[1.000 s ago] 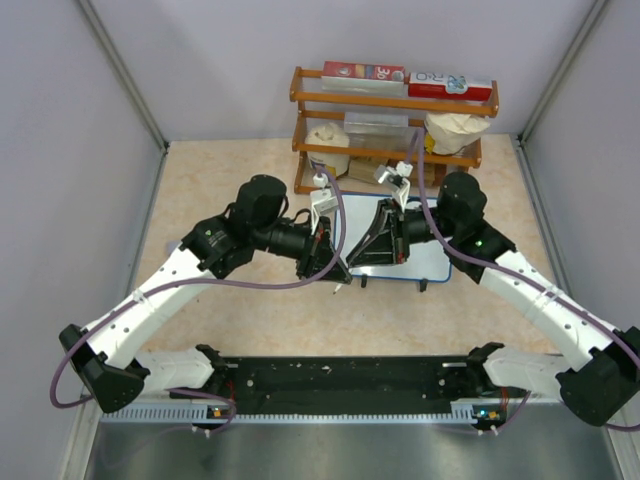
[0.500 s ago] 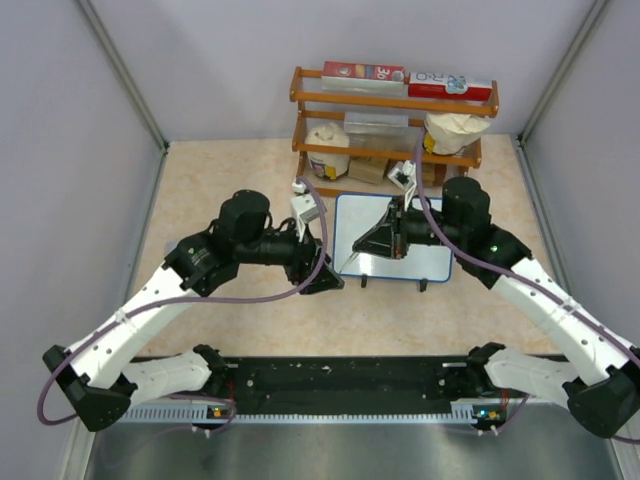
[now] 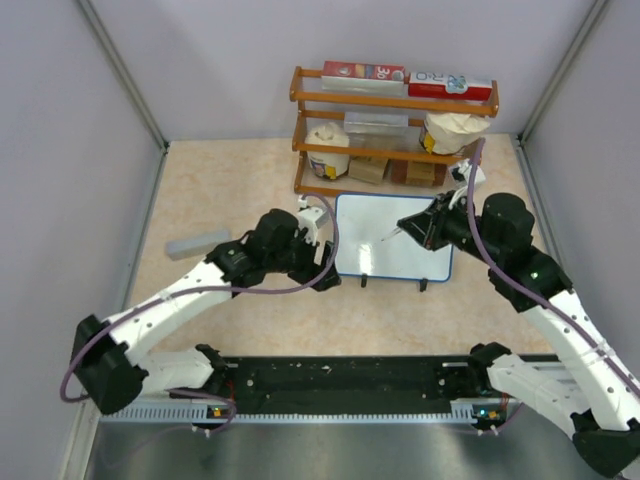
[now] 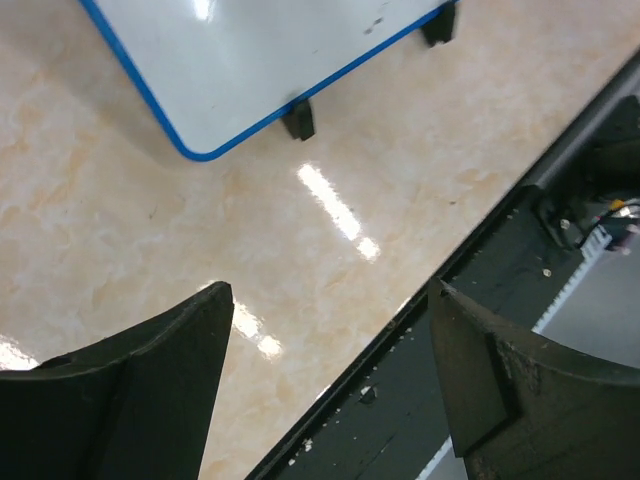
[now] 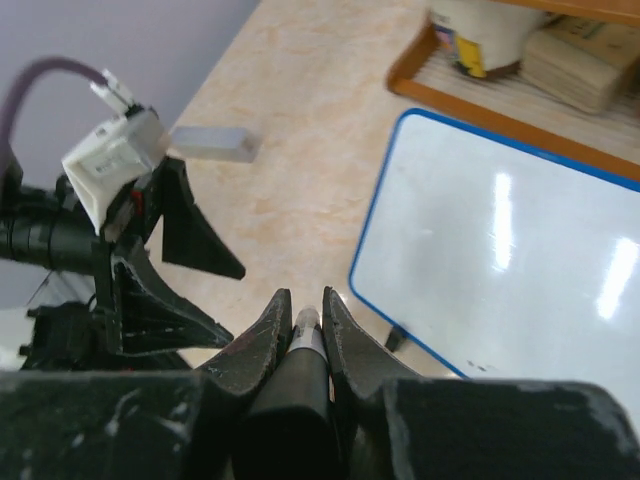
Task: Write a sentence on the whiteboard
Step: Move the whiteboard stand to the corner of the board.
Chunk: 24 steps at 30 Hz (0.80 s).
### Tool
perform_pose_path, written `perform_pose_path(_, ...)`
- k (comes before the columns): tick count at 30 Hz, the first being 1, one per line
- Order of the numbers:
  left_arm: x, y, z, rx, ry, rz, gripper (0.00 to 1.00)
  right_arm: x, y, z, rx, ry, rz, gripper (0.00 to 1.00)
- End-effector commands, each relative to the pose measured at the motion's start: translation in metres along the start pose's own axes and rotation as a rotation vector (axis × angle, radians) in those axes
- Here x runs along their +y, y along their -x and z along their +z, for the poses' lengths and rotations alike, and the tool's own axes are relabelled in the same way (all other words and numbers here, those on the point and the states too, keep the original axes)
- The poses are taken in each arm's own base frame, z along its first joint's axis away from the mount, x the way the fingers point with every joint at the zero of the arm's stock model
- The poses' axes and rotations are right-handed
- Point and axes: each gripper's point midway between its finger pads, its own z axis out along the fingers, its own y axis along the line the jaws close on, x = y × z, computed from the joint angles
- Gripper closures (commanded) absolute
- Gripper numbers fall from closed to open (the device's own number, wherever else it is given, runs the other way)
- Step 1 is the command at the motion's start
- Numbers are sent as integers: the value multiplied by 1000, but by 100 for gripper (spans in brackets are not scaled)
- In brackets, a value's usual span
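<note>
The whiteboard [image 3: 392, 250] lies flat on the table in front of the shelf, blue-rimmed with small black feet. Its face [image 5: 500, 230] shows no sentence, only a few small dark specks. My right gripper [image 3: 408, 224] hovers over the board's right half, shut on a black marker [image 5: 306, 338] whose pale tip sticks out between the fingers. My left gripper [image 3: 326, 279] is off the board's near left corner [image 4: 200, 150], well above the table. Its jaws stand wide open with nothing between them [image 4: 330, 295].
A grey block [image 3: 197, 244] lies on the table at the left, also in the right wrist view [image 5: 212, 143]. A wooden shelf [image 3: 395, 100] with boxes and jars stands right behind the board. The black base rail [image 4: 520, 260] runs along the near edge.
My left gripper opened and pulled back down-left off the board. My right gripper drew back to the right with the marker. The grey block at the left has come into view.
</note>
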Motion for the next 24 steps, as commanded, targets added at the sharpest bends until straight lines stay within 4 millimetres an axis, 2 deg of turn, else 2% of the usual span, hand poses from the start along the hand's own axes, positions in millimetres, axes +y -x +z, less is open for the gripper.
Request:
perform_pose_path(1,29,-3,36,19,129,-101,19,-39,2,-6,-16,-144,70,100)
perform_pose_path(2,36,-8,49,48,152,-115,19,-45,4,-9,-21,-156,79,100)
perform_pose_path(5,45,-14,69,66,199,-136,17,-54,3,-10,-12,-174,80,100)
perform_pose_path(12,44,-34,100,85,254,-168,15,-74,5,-11,-3,-233,71,100)
perform_pose_path(15,49,-43,112,90,330,-169,15,-84,7,-12,-6,-259,78,100)
perform_pose_path(24,54,-69,147,127,406,-146,18,-90,15,-16,-23,-266,73,100)
